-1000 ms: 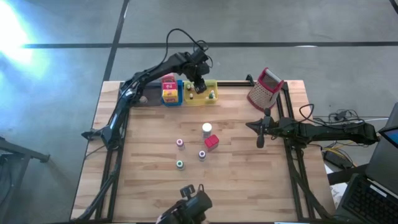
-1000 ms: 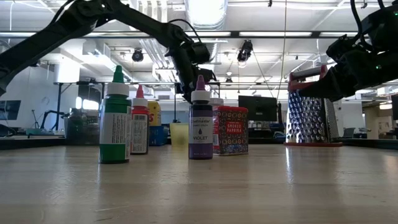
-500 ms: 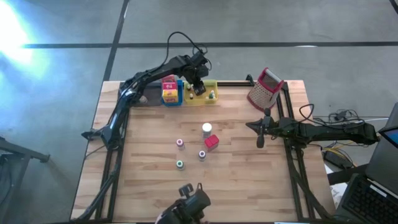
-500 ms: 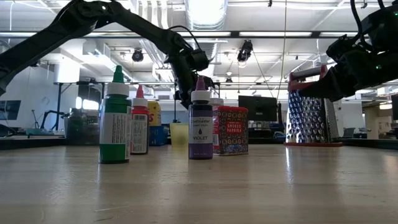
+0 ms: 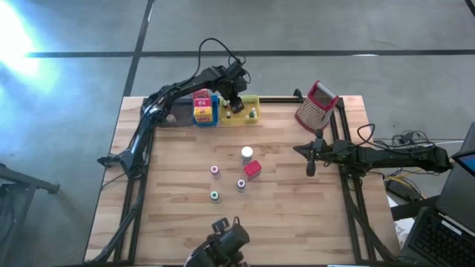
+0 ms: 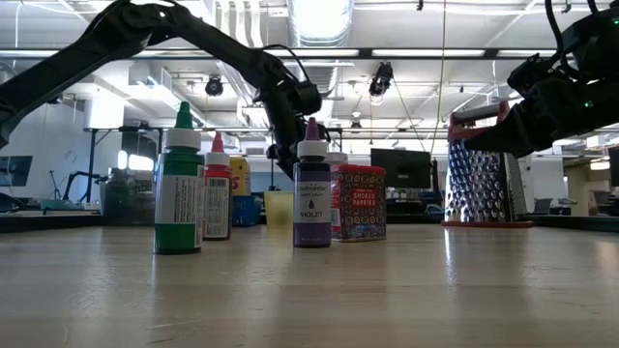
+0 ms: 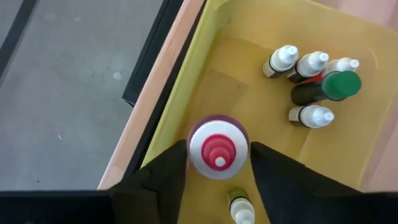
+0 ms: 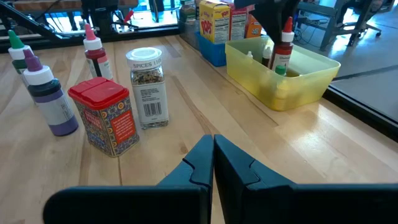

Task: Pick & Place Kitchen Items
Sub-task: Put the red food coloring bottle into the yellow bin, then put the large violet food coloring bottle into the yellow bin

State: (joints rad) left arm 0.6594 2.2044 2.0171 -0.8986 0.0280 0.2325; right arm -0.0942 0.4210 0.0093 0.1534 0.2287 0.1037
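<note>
My left gripper (image 7: 217,165) hangs over the yellow tray (image 7: 205,43) at the table's far edge, pointing steeply down. Its two fingers stand close on either side of a small red-capped bottle (image 7: 217,148). That bottle stands upright in the tray (image 8: 285,38). Beside it are several small bottles, white-capped and one green-capped (image 7: 339,84). On the table's middle stand a spice jar (image 5: 246,153), a red tin (image 5: 253,170), and violet (image 6: 311,188), green (image 6: 179,184) and red (image 6: 217,193) bottles. My right gripper (image 5: 310,169) waits shut at the table's right side. My left gripper comes at the red-capped bottle from above, a finger (image 7: 174,177) on each side of its shoulder (image 7: 194,142). Whether the fingers touch it, I cannot tell. The bottle stands upright with its base on the tray floor.
A blue tray with red and yellow boxes (image 5: 202,110) sits left of the yellow tray, with a grey tray (image 5: 174,117) beyond it. A metal grater with a red handle (image 5: 318,105) stands at the far right. The table's near half is bare wood.
My left gripper has sunk a little toward the yellow tray, with the red-capped bottle between its fingers. The black device at the table's near edge has shifted a little to the left; nothing else has moved.
</note>
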